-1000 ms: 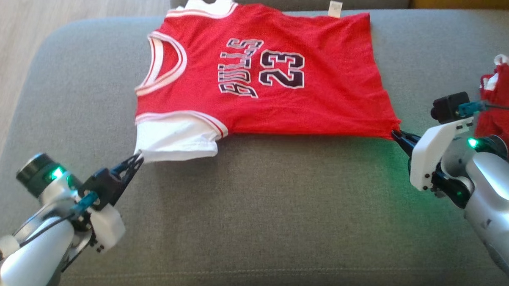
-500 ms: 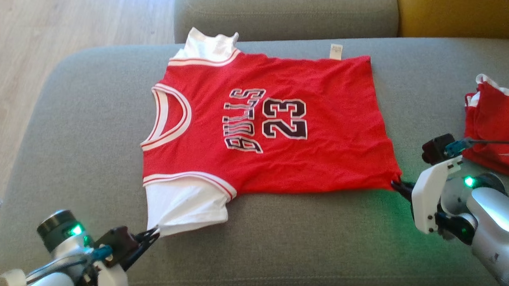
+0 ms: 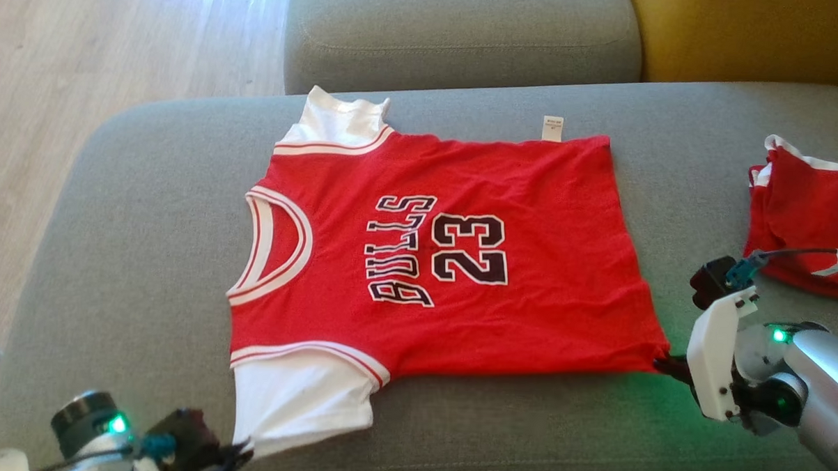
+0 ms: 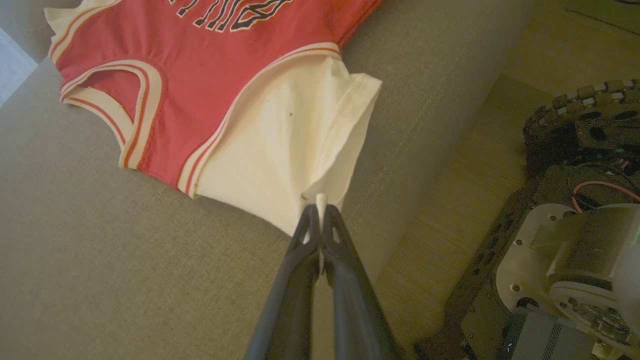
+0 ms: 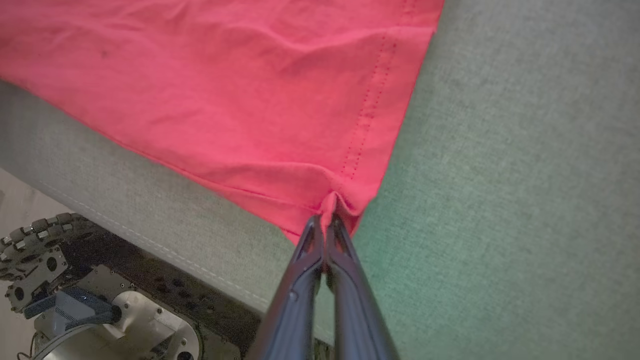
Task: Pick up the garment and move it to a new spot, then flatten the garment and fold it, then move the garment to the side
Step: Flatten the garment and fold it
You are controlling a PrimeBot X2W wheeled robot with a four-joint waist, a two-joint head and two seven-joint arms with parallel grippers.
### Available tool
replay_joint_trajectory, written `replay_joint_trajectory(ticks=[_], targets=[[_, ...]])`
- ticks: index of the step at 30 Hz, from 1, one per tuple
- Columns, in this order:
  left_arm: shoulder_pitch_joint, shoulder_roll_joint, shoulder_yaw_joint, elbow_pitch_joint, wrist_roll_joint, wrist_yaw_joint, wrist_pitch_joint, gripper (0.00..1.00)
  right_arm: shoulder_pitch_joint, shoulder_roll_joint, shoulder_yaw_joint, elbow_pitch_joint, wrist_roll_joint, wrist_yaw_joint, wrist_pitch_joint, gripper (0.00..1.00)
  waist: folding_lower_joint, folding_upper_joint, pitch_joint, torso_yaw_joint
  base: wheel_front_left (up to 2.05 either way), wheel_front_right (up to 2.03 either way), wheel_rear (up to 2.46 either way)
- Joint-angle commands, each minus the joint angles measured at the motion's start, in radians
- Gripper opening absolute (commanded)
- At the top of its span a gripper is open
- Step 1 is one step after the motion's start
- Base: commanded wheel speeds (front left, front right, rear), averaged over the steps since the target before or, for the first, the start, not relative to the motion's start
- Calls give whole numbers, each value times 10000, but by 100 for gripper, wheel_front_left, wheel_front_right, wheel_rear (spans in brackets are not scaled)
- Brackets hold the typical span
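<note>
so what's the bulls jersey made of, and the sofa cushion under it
Bulls jersey: looks like thin, soft, matte knit, perhaps cotton or a blend; it wrinkles finely and shows a stitched hem. Its white sleeve looks like the same cloth. Grey sofa cushion: coarse woven upholstery, matte, with a visible weave.

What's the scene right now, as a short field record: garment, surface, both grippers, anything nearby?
Garment: red Bulls 23 jersey with white sleeves, spread flat, print up, not yet folded
Surface: grey fabric sofa cushion
Left gripper: jaws shut on the near white sleeve's corner
Right gripper: jaws shut on the near hem corner
Nearby: second red garment with white trim, at the cushion's right, apart from the jersey
</note>
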Motion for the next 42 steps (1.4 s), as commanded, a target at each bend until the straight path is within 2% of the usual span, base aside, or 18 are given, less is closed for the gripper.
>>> replay_joint_trajectory(ticks=[1,3,15,23,31,36,42], targets=[[-529,713,157,-394,-28,14,123,0,51,-428,37,-236,122,-4,143,0,1,-1,-40,-41,0,0,0],[-630,982,-173,-550,-70,14,293,0,127,-565,86,-333,218,-4,311,0,1,-1,-82,-69,0,0,0],[-576,1156,-347,-756,-513,14,385,0,436,-788,145,-697,418,-4,518,0,1,-1,-174,-142,0,0,0],[-982,1168,75,-985,-623,248,176,0,85,-893,-146,-1070,92,-4,-35,0,1,-1,10,-251,0,0,0],[-1800,1170,820,-976,-907,369,-100,0,-538,-659,-709,-1064,-142,-4,-510,0,1,-1,393,-383,0,0,0],[-2507,977,1190,-677,-454,605,-367,0,-972,-418,-1000,-888,-427,-4,-755,0,1,-1,805,-413,0,0,0],[-3261,447,1473,33,64,986,-643,0,-1436,78,-1260,-449,-699,-4,-998,0,1,-1,1343,-405,0,0,0]])
